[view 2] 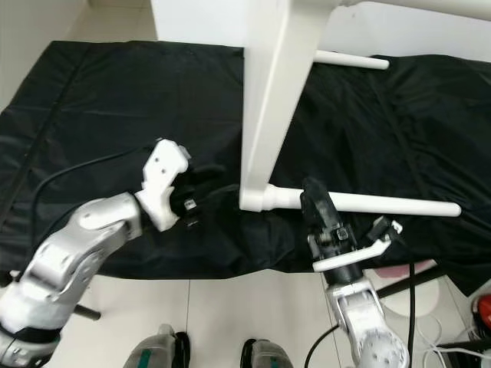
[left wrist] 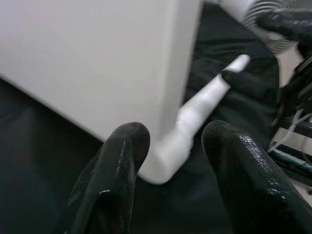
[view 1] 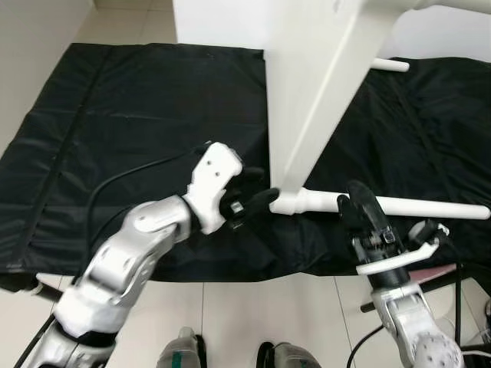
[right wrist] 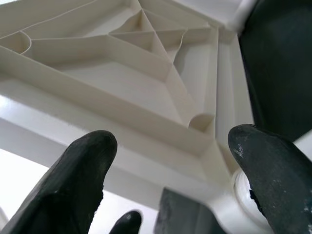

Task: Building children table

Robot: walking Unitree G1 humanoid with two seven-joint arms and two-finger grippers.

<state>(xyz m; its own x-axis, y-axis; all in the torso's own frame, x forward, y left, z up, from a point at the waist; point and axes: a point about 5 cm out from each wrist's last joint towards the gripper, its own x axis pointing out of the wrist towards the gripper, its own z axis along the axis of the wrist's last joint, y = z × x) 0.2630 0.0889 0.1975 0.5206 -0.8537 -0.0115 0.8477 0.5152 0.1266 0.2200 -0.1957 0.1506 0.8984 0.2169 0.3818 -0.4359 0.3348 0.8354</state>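
Observation:
A white child's table top (view 1: 314, 92) stands on its edge on a black cloth (view 1: 138, 115). One white leg (view 1: 414, 205) is joined at its lower corner and lies level, pointing right. A second leg (view 1: 391, 65) sticks out higher up. My left gripper (view 1: 261, 198) is open, its tips just left of the corner socket (left wrist: 165, 151). My right gripper (view 1: 357, 203) is open against the lower leg near the socket. In the right wrist view its fingers (right wrist: 83, 175) stand wide apart before the ribbed underside (right wrist: 146, 73).
The cloth covers a table above a white tiled floor (view 1: 253, 307), and its front edge runs just before my feet (view 1: 180, 353). A pink item (view 1: 433, 272) and cables (view 1: 460, 307) lie at the lower right. A black rod (view 1: 46, 290) pokes out under the cloth at the lower left.

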